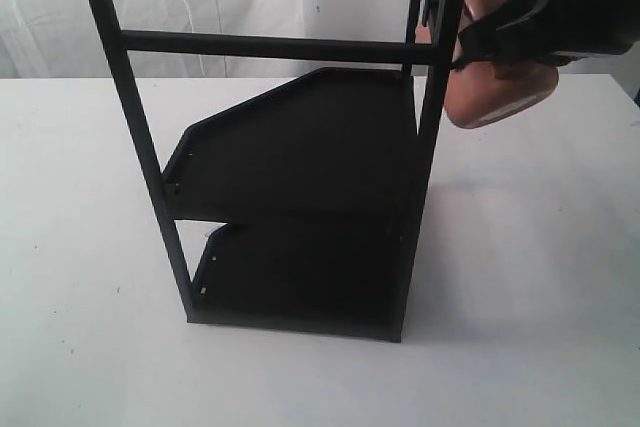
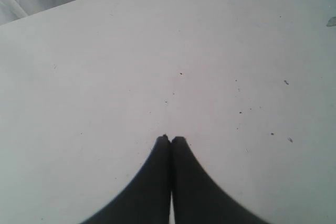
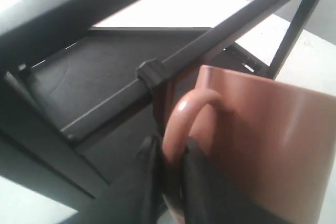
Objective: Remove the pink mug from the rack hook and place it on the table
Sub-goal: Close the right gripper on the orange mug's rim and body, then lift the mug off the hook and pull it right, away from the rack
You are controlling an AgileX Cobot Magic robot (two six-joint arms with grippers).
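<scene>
Evidently mid-unhooking: held the pink mug [image 1: 500, 92] by its loop handle [image 3: 178, 119] in the narrowly pinched right gripper [image 3: 170, 153], tilted at the rack hook [image 3: 156, 98] beside the upper corner post of the rack [image 1: 436, 127], above the table [image 1: 80, 247]; likely needed lifting up and outward from the rack next.

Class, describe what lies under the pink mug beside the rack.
Only bare white table shows below the pink mug, which is held clear of it. The right end effector covers the mug's middle in the exterior view.
</scene>
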